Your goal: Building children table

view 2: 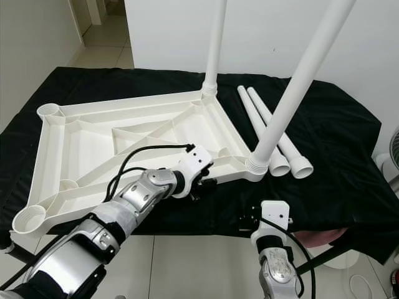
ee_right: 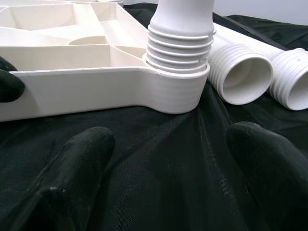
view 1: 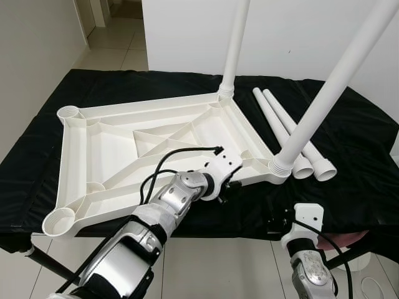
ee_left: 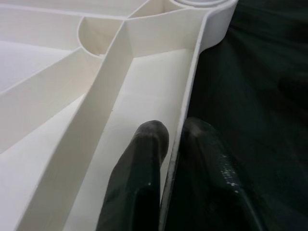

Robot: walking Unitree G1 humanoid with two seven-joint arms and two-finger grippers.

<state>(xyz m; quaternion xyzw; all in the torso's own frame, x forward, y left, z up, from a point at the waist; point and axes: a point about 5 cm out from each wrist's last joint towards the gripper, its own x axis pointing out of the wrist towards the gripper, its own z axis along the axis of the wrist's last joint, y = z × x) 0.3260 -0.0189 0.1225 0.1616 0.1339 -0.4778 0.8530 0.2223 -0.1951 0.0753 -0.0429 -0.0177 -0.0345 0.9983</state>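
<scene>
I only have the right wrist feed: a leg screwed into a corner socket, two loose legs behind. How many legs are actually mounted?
Observer: Two. The near leg and the far leg both stand upright in the right-hand corners of the tabletop.
Operator: Other corners?
Observer: The two left sockets, near and far, are empty.
Operator: What's the left arm doing?
Observer: The left gripper is shut on the tabletop's near rim, one finger inside, one outside.
Operator: And my gripper?
Observer: The right gripper is open, low at the front edge of the black cloth, short of the loose legs.
</scene>
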